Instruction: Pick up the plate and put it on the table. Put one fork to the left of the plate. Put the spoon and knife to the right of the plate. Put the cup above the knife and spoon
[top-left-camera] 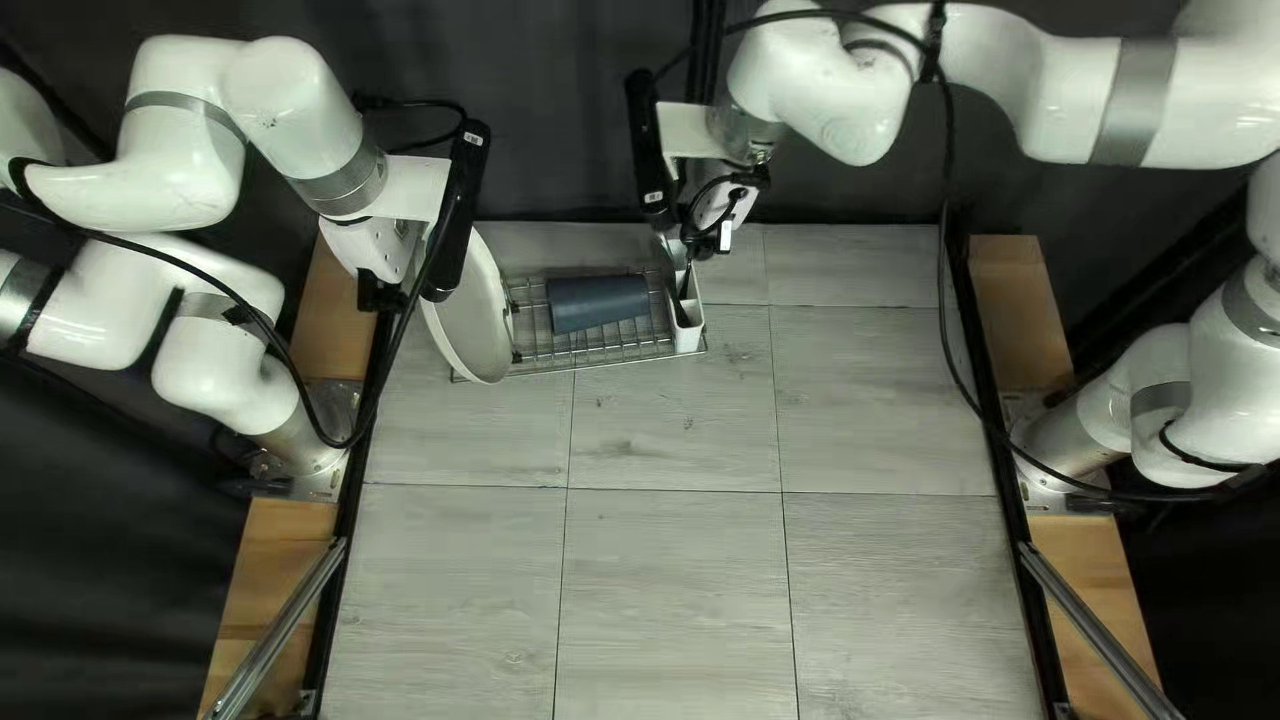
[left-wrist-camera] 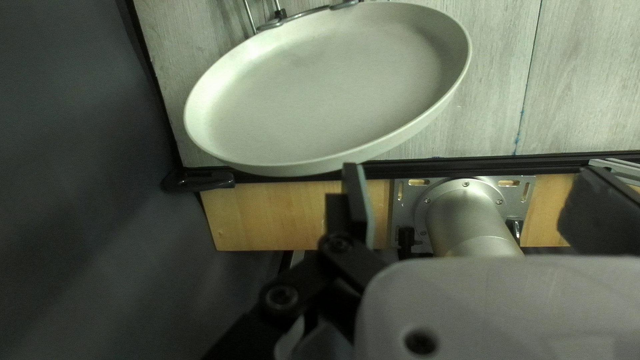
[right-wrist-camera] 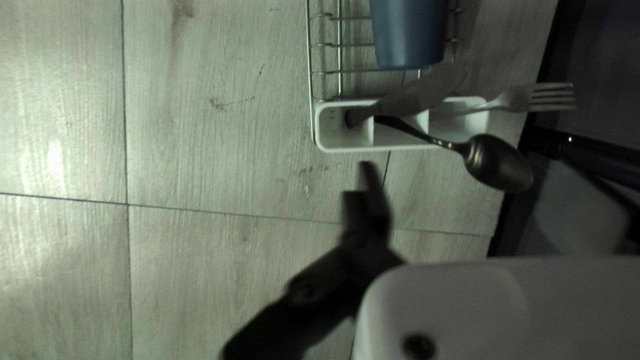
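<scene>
Now best taking the plate (left-wrist-camera: 327, 87) with the left gripper (left-wrist-camera: 470, 172), nearer than the right — jaws wide, holding nothing, plate's tilted rim just ahead. Find it leaning at the left end of the dish rack (right-wrist-camera: 310, 67). Leave the right gripper (right-wrist-camera: 467, 175), also wide and unladen, by the rack's opposite end — near the spoon (right-wrist-camera: 497, 162).

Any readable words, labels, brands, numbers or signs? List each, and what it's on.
None legible.
Pale label, black housing on left arm: too small.
Pale label, black housing on right arm: too small.
Tiny marks, inside white cutlery holder: unreadable.
</scene>
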